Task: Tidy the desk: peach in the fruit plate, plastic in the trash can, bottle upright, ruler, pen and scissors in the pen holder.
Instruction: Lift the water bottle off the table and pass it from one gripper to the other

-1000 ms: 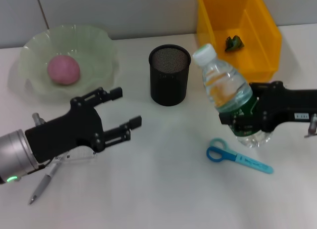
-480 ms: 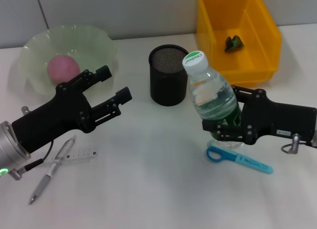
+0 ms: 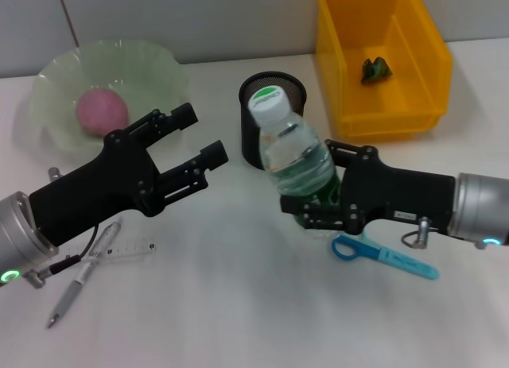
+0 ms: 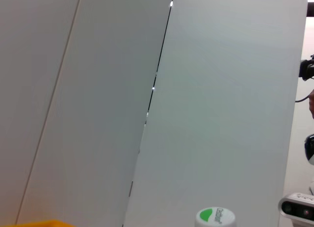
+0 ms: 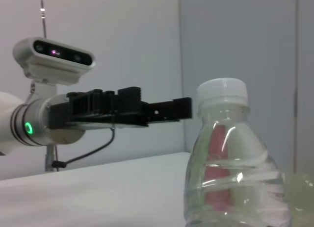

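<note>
You see little readable text here. The bottle [image 3: 296, 163] has a white cap [image 4: 215, 217] with a green patch and small dark lettering, too small to make out in the left wrist view. The ruler [image 3: 127, 248] on the desk [image 3: 238, 304] carries fine markings, and the right arm [image 3: 413, 203] a small white label, both illegible.

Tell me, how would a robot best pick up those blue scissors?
Probably from straight above, pinching the straight blade part of the scissors across its width. They lie flat on the table, so there is no side to reach under, and the ring handles sit close by the right gripper holding the bottle. The left gripper is open and free.
</note>
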`<state>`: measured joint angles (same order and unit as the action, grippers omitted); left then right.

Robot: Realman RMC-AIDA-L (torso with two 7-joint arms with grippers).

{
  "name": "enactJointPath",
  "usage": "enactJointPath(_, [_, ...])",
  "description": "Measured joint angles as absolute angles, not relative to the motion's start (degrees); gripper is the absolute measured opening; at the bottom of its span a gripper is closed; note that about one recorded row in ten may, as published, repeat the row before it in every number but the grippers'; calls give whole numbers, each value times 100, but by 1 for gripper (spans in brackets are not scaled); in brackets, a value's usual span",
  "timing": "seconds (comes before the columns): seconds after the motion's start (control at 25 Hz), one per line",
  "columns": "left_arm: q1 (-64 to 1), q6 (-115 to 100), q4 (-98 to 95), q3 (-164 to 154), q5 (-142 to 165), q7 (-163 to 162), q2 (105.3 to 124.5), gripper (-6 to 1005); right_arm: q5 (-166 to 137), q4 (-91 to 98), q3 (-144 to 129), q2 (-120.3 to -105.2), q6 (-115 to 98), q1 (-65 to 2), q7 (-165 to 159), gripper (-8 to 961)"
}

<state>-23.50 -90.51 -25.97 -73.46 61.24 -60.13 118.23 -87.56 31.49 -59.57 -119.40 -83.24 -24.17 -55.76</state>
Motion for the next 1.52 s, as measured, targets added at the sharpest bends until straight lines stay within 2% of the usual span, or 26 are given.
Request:
enactJointPath(0.44, [-2532,-9144,-2278,-7313,6103,-5961,11844,733,-8745,2254,-6021,-11966,-8346,-3059,-5170,807])
enactJointPath(1.52, [-2790,-9204,-1920,-7365,5929,-5884,11874,685,-8744,1793,-6056,-11981,-8375,-3400,-5018,827])
